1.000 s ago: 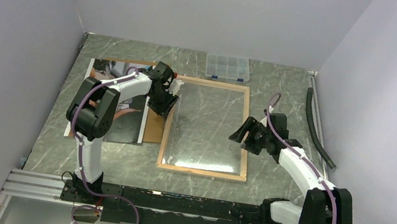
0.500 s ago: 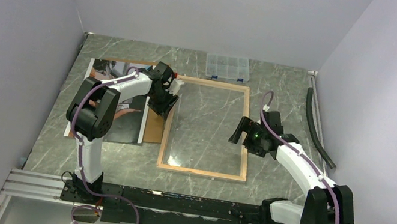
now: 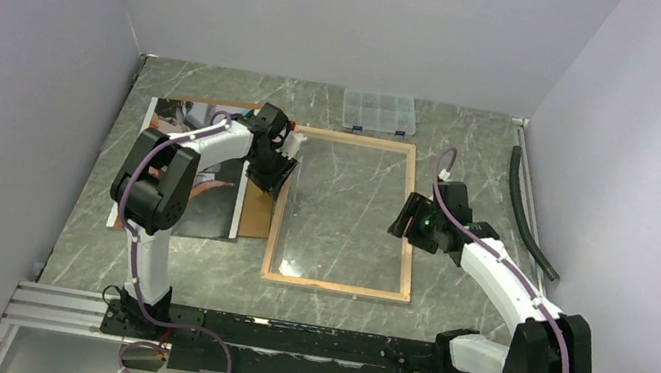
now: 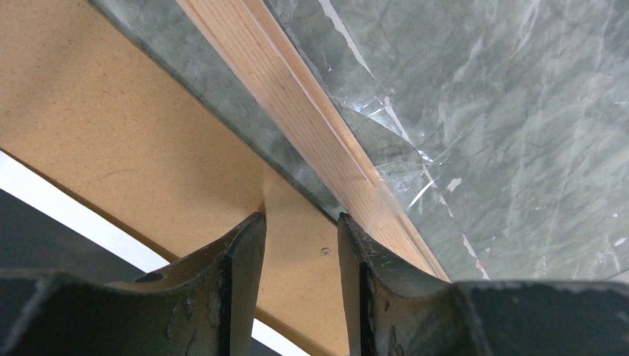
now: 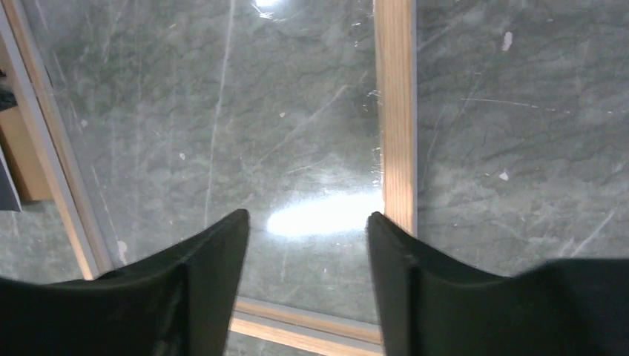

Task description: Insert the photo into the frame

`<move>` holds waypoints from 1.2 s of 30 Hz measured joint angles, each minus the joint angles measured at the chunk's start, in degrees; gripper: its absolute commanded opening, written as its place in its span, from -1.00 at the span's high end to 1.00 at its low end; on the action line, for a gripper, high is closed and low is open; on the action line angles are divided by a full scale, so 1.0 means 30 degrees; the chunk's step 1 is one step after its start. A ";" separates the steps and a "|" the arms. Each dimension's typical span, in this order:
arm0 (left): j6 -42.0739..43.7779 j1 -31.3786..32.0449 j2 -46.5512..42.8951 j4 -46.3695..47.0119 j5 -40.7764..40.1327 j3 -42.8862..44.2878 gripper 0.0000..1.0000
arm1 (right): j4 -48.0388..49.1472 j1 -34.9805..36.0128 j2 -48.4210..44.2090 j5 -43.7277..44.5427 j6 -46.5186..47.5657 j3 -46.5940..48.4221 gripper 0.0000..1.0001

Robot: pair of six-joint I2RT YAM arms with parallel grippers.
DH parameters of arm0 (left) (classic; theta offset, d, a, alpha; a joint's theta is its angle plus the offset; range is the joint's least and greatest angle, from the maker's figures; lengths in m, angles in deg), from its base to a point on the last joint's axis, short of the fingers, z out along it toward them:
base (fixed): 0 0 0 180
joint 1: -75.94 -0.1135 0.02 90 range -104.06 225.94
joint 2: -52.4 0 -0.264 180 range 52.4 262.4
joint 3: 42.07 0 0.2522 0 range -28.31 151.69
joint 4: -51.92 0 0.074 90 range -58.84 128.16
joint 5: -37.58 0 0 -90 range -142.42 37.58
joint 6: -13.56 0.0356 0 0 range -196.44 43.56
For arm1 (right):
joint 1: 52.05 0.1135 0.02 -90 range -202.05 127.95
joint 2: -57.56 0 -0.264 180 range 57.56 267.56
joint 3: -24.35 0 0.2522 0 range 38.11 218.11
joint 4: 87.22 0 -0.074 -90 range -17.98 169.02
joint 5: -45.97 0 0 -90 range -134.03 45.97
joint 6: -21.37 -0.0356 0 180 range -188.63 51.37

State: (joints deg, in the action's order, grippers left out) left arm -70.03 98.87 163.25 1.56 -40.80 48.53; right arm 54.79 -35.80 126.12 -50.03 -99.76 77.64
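The photo [image 3: 206,211] lies flat on the desk's [image 3: 192,265] left side, overlapping the brown backing board [image 4: 111,126]. Just beside them is the frame [image 3: 360,139], wood side up. Our left gripper [image 4: 299,220] hovers over the board, slightly parted and empty. Our right gripper [image 5: 305,216] gapes wide above the frame's right rail. We judge a low pinch could drag the board and photo together, or shove the frame.

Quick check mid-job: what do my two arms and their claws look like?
Both the left arm and right arm have white links, black joints and a loose purple cable. A green light glows at the right wrist. The left claw and right claw have dark, curved, tapering fingers; the left ones look scuffed.
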 measured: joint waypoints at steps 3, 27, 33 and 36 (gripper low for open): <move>-0.0007 0.0007 0.0000 0.0000 -0.0007 0.0000 0.08 | 0.0240 0.0117 0.0146 0.0022 -0.0087 0.0000 0.03; -0.0007 0.0007 0.0000 0.0000 0.0000 0.0000 0.09 | 0.1559 0.0022 0.3585 0.1552 -0.0036 0.0576 0.45; -0.0007 0.0007 0.0000 0.0000 0.0000 0.0000 0.09 | 0.1967 0.0022 0.3985 0.1778 -0.0044 0.0597 0.47; -0.0007 0.0007 0.0000 -0.0007 0.0007 0.0000 0.09 | 0.2208 0.0022 0.4073 0.1872 -0.0051 0.0612 0.49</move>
State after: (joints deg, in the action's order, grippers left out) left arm -70.05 98.90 163.25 1.54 -40.78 48.53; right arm 61.41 -35.73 138.33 -44.42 -99.92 79.47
